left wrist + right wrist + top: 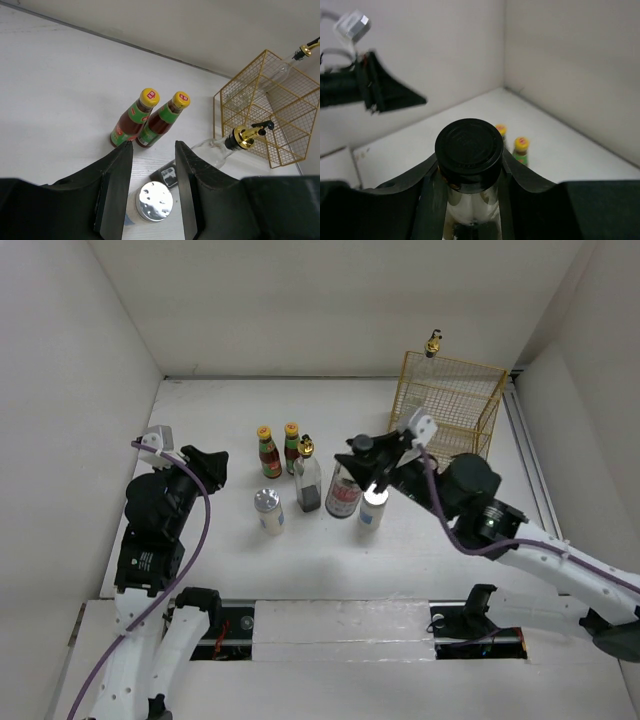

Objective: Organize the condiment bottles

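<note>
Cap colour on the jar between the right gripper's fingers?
The jar has a black cap; right wrist view shows it best.

Left arm: raised from its base and folded, wrist pointing toward the table's middle. Left gripper hovers clear of the surface, jaws parted by a narrow gap, nothing between the fingers.

Right arm: reaches in from the right, forearm angled leftward and up. Right gripper has both jaws pressed against the neck of the black-capped jar, one each side, just under its cap.
</note>
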`<action>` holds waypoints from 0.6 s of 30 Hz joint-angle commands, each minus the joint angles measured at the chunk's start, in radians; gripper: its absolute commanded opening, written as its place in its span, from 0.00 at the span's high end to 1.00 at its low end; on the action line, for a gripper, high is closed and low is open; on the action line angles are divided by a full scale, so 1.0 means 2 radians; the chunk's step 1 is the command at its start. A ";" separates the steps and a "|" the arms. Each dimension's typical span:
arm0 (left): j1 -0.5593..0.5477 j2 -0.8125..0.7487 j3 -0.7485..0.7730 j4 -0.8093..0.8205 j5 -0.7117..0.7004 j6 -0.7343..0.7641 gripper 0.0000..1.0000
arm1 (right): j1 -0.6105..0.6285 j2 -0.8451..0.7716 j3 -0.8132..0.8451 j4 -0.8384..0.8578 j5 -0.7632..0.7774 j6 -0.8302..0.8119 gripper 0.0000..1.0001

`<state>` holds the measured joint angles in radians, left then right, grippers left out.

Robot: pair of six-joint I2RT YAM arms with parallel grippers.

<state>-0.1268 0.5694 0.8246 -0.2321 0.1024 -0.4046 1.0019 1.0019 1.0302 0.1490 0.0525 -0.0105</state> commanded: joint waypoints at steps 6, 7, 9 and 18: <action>0.003 -0.006 -0.003 0.016 0.007 0.004 0.65 | -0.147 -0.004 0.131 -0.032 0.149 -0.052 1.00; 0.003 -0.006 -0.003 0.016 0.007 0.004 0.65 | -0.189 0.004 0.142 -0.032 0.154 -0.058 1.00; 0.003 -0.011 -0.003 0.016 0.007 0.004 0.65 | -0.229 0.033 0.177 -0.038 0.154 -0.063 1.00; 0.003 -0.011 -0.003 0.016 0.002 0.004 0.65 | -0.406 0.185 0.308 -0.045 0.078 -0.050 1.00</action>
<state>-0.1268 0.5579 0.8246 -0.2325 0.1028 -0.4046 0.2508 1.3411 1.5257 -0.0612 0.2714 -0.1169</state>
